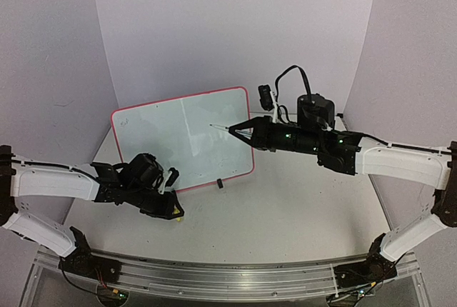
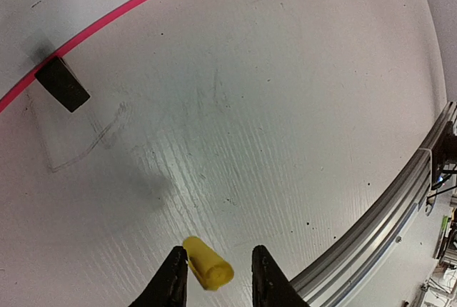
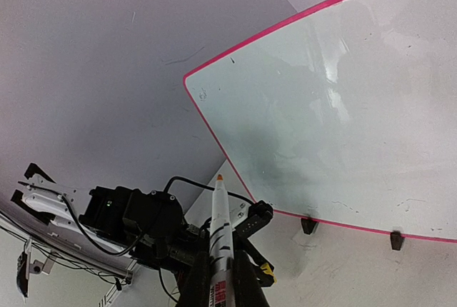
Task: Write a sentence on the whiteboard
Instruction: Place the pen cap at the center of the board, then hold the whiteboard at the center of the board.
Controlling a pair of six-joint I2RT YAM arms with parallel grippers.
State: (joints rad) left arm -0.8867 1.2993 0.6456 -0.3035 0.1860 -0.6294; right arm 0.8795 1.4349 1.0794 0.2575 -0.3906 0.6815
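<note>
Top external view puts the whiteboard [image 1: 171,136] at about ten o'clock from the table's middle, propped on its black clip feet [image 1: 220,183]. Its glossy face carries only faint smudges and a small mark near its eleven o'clock corner, with no word or legible letter. The whole sentence, as I judge it, is left to write.

At the board's three o'clock my right claw [image 1: 235,131] is clamped on the marker [image 3: 220,228], its bare tip aimed at the board's face. I cannot tell whether the tip touches.

Uncapping looks done. At the board's seven o'clock my left claw [image 2: 218,257] stands narrowly parted above the table [image 2: 285,143]. A yellow cap [image 2: 207,264] sits loose between its fingers, against one and clear of the other. I cannot tell whether it rests on the table.
</note>
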